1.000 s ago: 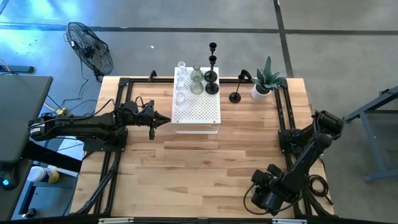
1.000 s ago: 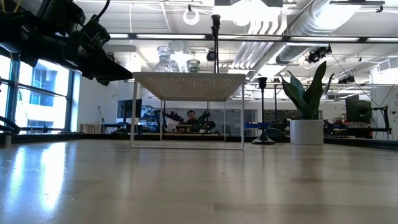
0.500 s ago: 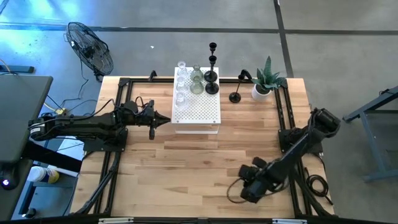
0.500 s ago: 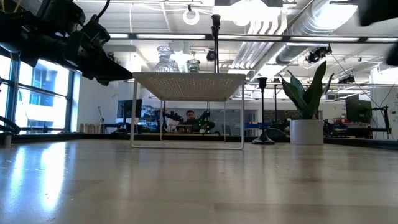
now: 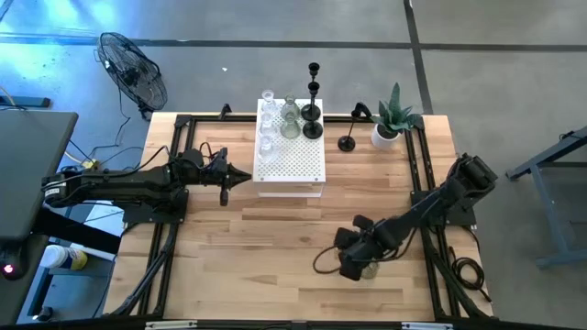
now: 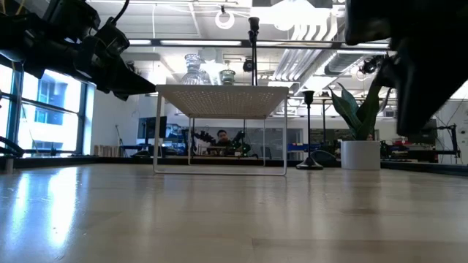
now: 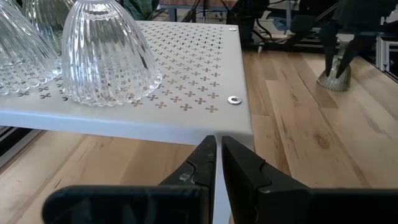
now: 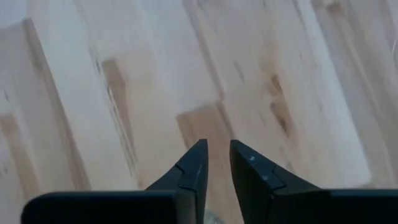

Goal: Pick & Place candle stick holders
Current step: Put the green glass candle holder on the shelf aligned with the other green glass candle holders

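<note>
Several candle stick holders stand on the far half of the white perforated box (image 5: 292,170): clear glass ones (image 5: 267,128), a greenish one (image 5: 290,123) and black ones with thin stems (image 5: 312,124). Another black one (image 5: 347,142) stands on the table beside the box. A small glass holder (image 7: 334,78) is held in my right gripper above the table, also in the high view (image 5: 370,269). My left gripper (image 5: 246,176) is shut and empty at the box's left edge. My right gripper (image 5: 347,265) hovers over bare wood, fingers almost together (image 8: 217,144), the small glass holder between them.
A green spiky plant in a white pot (image 5: 393,121) stands at the far right. Black frame rails (image 5: 417,183) run along both table sides. The wood between the box and the near edge is bare. A person (image 6: 224,137) sits in the room behind the table.
My right arm has swung out from the near right corner toward the table's left, along the near part of the table and a little farther in. It has come into the low view at the upper right.
</note>
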Available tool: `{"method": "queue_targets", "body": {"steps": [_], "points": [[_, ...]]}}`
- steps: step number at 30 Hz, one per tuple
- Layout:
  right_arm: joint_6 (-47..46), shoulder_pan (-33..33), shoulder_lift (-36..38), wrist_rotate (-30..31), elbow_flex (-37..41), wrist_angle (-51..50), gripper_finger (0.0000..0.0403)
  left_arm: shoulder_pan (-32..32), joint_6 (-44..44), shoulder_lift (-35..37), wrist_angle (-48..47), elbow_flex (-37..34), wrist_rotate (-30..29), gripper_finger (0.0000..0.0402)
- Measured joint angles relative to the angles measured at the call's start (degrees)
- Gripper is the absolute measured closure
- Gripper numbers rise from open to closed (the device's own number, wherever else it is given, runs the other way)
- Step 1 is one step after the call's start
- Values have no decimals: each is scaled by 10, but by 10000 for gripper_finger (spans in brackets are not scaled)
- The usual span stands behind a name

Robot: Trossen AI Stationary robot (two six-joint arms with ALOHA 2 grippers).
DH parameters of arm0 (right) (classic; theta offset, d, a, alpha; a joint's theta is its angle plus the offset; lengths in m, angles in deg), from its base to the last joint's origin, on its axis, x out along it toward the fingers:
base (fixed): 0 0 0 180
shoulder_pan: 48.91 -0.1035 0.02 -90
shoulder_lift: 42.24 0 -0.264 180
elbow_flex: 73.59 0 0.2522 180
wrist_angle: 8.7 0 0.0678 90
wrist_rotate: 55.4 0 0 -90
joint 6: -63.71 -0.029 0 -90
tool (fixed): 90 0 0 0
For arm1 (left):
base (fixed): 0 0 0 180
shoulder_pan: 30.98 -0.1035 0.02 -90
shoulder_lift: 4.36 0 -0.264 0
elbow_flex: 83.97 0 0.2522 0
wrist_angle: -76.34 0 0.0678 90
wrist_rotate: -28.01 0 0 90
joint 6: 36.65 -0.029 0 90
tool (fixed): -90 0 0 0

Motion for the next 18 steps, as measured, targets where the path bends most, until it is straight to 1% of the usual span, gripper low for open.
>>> {"method": "queue_targets", "body": {"steps": [2,5,8,13,16,18], "points": [[19,14,0,1,0,7,345,0,0,0,0,0,0,378],[35,30,0,-18,-3,4,344,0,0,0,-1,0,0,378],[39,25,0,-17,-14,-2,347,0,0,0,-3,0,-9,378],[31,-17,0,19,-37,-34,374,0,0,0,-9,0,-25,378],[2,-49,0,48,-51,-61,396,0,0,0,-9,0,-26,378],[-25,-72,0,59,-61,-83,400,0,0,0,-9,0,-26,378]]}}
